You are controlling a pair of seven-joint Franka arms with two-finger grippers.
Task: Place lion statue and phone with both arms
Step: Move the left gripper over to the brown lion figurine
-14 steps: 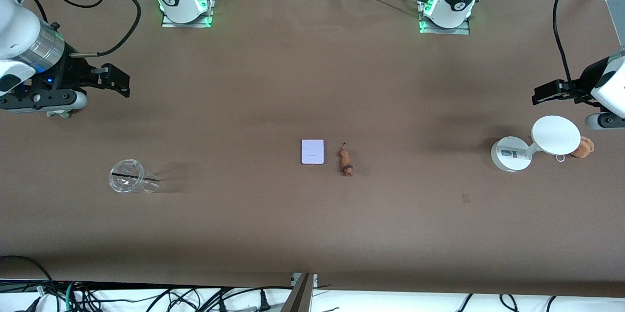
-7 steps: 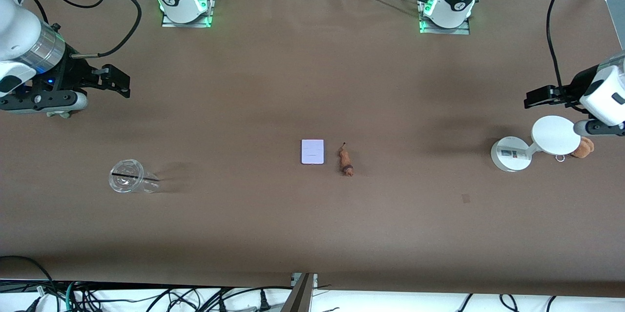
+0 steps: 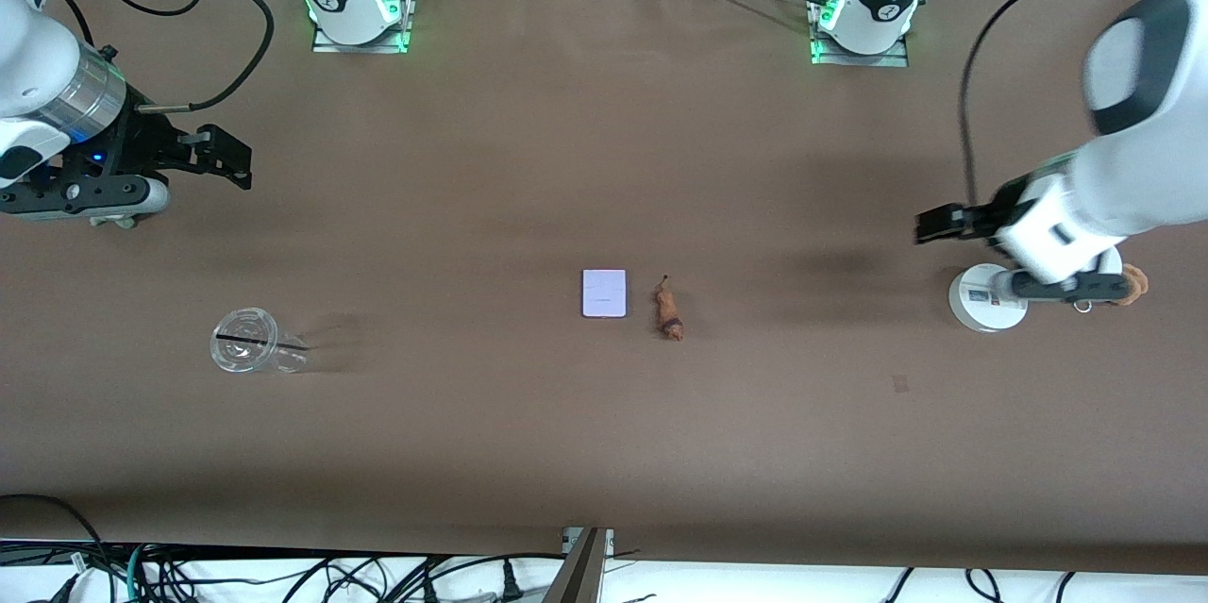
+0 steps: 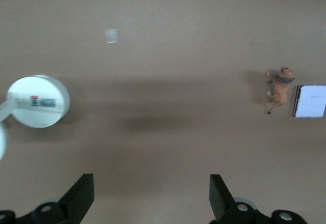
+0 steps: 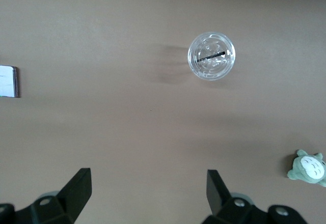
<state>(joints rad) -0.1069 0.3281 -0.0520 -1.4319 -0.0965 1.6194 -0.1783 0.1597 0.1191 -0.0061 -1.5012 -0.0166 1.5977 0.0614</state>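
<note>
The phone (image 3: 604, 293), a flat pale lavender-white rectangle, lies at the table's middle. The lion statue (image 3: 669, 312), tiny and orange-brown with a darker mane end, lies beside it toward the left arm's end. Both show in the left wrist view, the lion statue (image 4: 279, 86) next to the phone (image 4: 309, 101). My left gripper (image 3: 939, 226) is open and empty, up in the air over the white stand, well apart from both; in its own view the left gripper (image 4: 151, 198) has its jaws wide apart. My right gripper (image 3: 226, 155) is open and empty, waiting over the right arm's end, and the right gripper (image 5: 147, 191) sees one edge of the phone (image 5: 8, 81).
A white stand (image 3: 981, 301) with a round base stands under the left arm, its top hidden. A brown plush toy (image 3: 1130, 284) lies beside it. A clear plastic cup (image 3: 247, 342) stands near the right arm's end. A pale green plush toy (image 5: 309, 167) shows in the right wrist view.
My left arm has swung in from the table's end toward the middle and now covers the stand's top. The right arm, phone and lion statue have not moved.
</note>
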